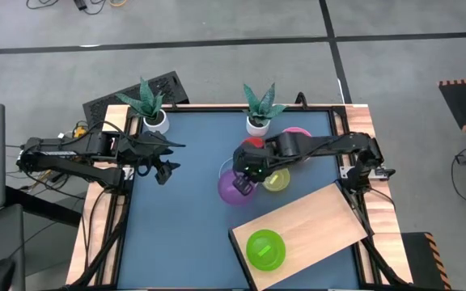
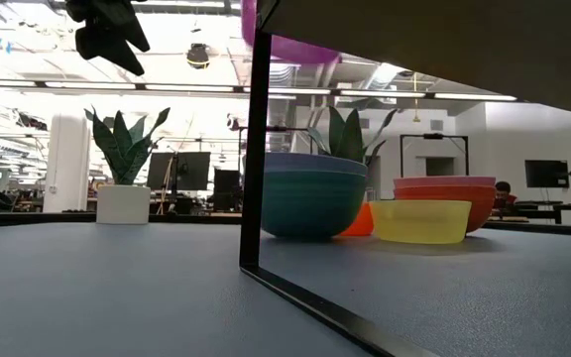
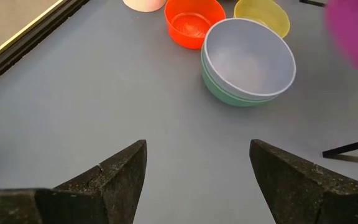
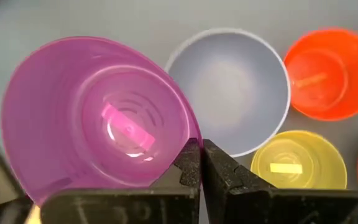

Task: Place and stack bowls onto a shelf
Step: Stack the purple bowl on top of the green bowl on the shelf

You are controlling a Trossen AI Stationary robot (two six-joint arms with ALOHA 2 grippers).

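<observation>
Right wrist view shows your right gripper (image 4: 201, 163) pinching only the purple bowl's (image 4: 98, 118) thin rim, aloft beside the shelf (image 1: 330, 214), so it may swing and slip before landing.

The table (image 1: 184, 234) carries one shelf (image 1: 322, 226), two potted plants (image 1: 148, 105), and apparently seven bowls (image 1: 265, 248), though some overlap under the arm.

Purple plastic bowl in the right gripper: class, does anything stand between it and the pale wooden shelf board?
Nothing visible does. The purple plastic bowl, pinched at its rim by the right gripper, hangs beside the pale wooden shelf board, which carries only a lime green bowl.
</observation>
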